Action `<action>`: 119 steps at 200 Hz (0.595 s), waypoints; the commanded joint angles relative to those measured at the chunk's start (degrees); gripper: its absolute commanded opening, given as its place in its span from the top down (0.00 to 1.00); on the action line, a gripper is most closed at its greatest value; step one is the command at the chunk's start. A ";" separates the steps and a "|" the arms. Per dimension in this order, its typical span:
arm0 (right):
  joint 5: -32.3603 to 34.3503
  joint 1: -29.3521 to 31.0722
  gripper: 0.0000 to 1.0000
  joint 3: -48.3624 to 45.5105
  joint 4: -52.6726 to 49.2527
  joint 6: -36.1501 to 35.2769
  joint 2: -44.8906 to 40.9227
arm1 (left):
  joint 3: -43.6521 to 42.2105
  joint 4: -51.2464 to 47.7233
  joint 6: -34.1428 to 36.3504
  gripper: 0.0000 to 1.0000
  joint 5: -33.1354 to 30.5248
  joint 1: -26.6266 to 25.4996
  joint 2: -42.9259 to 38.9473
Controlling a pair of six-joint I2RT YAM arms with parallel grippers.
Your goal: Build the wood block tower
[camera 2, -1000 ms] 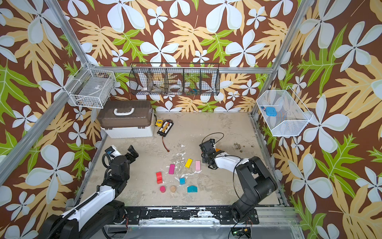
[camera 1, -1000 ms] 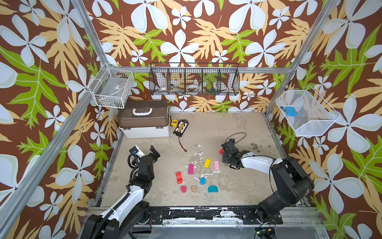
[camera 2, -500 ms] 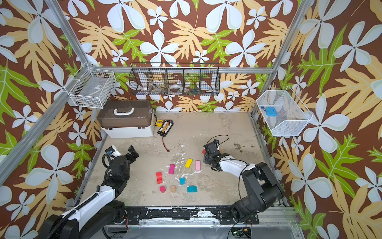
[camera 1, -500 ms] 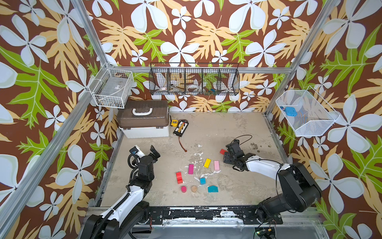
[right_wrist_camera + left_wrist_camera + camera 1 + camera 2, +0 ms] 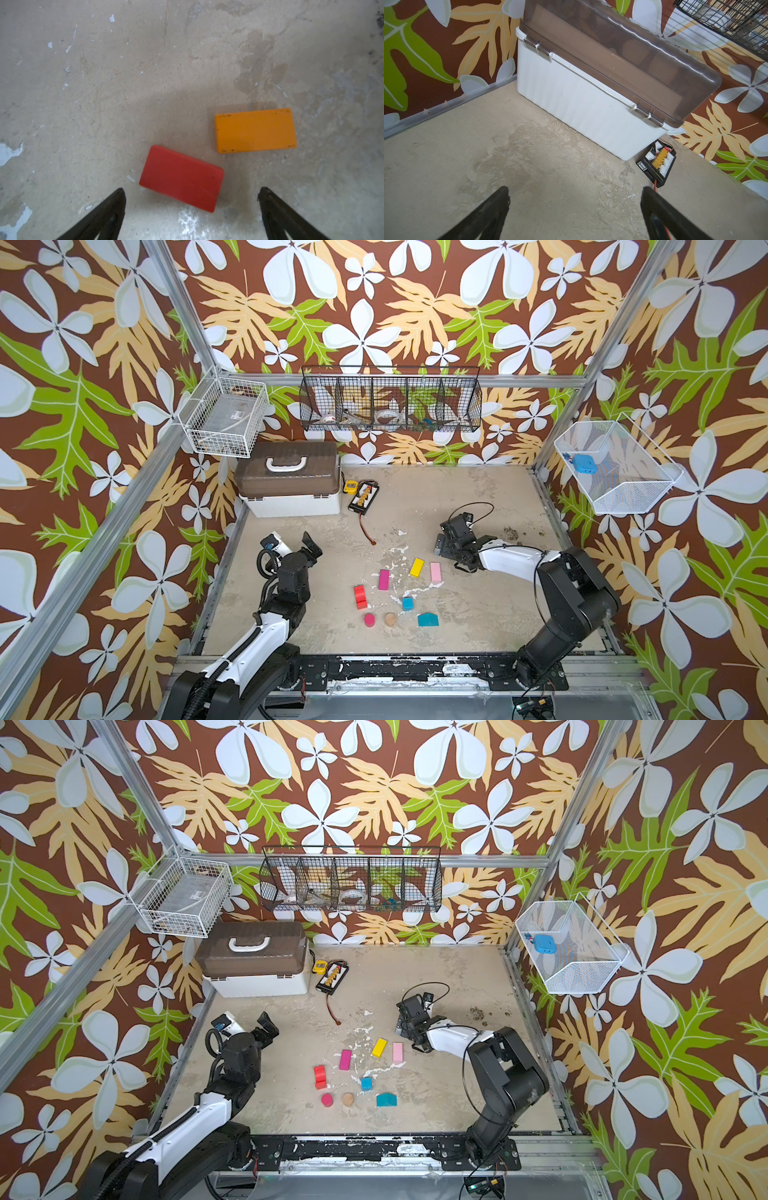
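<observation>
The right gripper (image 5: 191,189) hangs low over the table (image 5: 93,87) with its jaws spread wide and nothing in them. Both fingertips (image 5: 118,199) stand clear of the red brick (image 5: 180,178), which lies flat between and just ahead of them, a little askew. Just beside it, across a narrow gap, the orange brick (image 5: 255,131) also lies flat. In both top views the gripper's body covers these two bricks. Near it, toward the front of the table, the pink brick (image 5: 435,572) and the yellow brick (image 5: 417,567) lie side by side, close but not touching, the yellow one slanted. Further along, the magenta brick (image 5: 384,579) lies flat, and beside it is a red piece (image 5: 360,596) whose shape I cannot make out. The blue cube (image 5: 407,603) sits between these and the front row, where the teal house piece (image 5: 428,619), the tan cylinder (image 5: 390,619) and the red-pink cylinder (image 5: 369,620) rest near one another but apart. The blocks are spread over the middle of the table, between the two arms. The left gripper (image 5: 575,188) is well apart from them at the table's left side. Its jaws are also wide and empty over bare table, and it faces the white box (image 5: 571,99) with its brown lid (image 5: 623,52). A black charger board (image 5: 656,164) lies just beside the box's corner.
</observation>
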 commanded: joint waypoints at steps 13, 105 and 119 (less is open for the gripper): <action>5.18 0.42 0.00 1.65 -3.62 2.94 2.87 | 0.17 2.09 0.50 0.00 0.17 -0.01 0.48; 6.82 0.39 0.13 -3.89 -1.61 -0.28 -3.86 | 0.22 2.26 0.48 0.00 0.26 -0.01 0.69; 6.78 0.38 0.14 -4.15 -1.62 -0.88 -4.49 | 0.19 2.26 0.51 0.00 0.26 0.02 0.55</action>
